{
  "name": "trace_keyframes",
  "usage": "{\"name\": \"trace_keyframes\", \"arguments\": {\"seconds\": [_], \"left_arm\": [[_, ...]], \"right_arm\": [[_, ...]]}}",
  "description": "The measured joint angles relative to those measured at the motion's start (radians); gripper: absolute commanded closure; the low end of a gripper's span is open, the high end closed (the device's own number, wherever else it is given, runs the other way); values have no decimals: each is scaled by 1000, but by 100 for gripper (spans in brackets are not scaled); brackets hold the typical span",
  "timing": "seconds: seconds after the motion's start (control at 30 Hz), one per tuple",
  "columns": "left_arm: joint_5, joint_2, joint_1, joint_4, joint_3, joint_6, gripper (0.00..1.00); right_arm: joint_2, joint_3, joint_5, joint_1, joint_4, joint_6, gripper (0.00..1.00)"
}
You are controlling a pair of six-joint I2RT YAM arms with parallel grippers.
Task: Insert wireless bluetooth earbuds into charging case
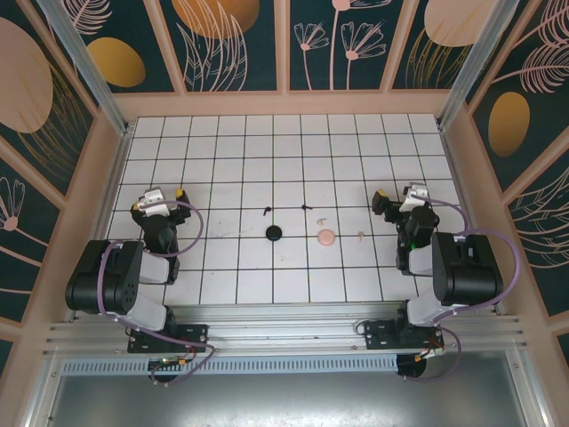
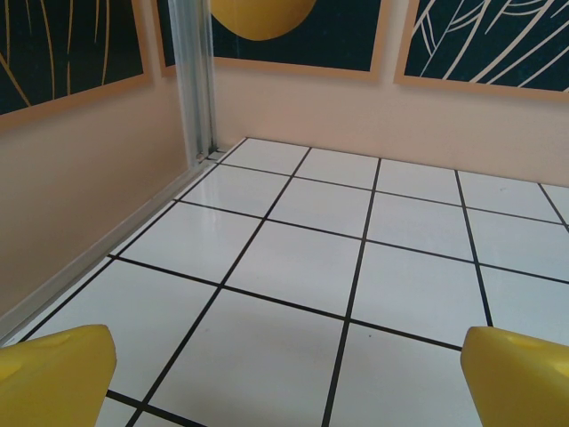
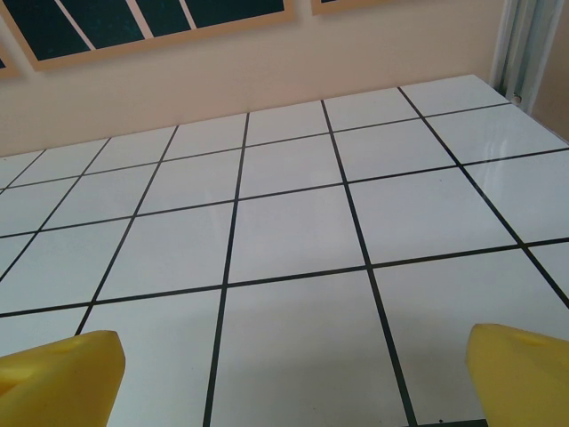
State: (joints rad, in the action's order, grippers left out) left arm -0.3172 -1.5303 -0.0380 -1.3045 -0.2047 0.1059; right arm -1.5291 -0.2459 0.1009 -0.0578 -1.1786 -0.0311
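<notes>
- Left jaws: spread wide, nothing between them. Yellow fingertips (image 2: 55,374) frame bare tiles by the surface's left edge.
- Right jaws: same, wide open and empty. Fingertips (image 3: 59,378) sit over bare tiles towards the right edge.
- All the parts sit mid-surface between the two arms, well apart from both.
- Left black earbud (image 1: 266,212) and right black earbud (image 1: 307,207) lie just beyond the black disc (image 1: 274,234).
- One pink earbud (image 1: 322,220) is just beyond the pink disc (image 1: 327,237), the other pink earbud (image 1: 360,236) beside it on the right-arm side.
- I take the discs for the cases. Can't tell if they're open.
- Step, as I judge it: start of the first pick, nothing seated yet.
- Next move: bring one arm inward and drop onto a bud. They're tiny, so it needs tight centring and a gentle close.
</notes>
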Motion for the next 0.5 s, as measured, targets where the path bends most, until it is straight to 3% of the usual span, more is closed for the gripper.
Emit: {"name": "trace_keyframes", "arguments": {"seconds": [0.3,0.5], "left_arm": [[4,12,0,23,-5,0,2],[11,129,0,264,-114,12,18]], "right_arm": [[4,-6,-5,0,26,0,1],[128,-116,-10,-1,305,-21,1]]}}
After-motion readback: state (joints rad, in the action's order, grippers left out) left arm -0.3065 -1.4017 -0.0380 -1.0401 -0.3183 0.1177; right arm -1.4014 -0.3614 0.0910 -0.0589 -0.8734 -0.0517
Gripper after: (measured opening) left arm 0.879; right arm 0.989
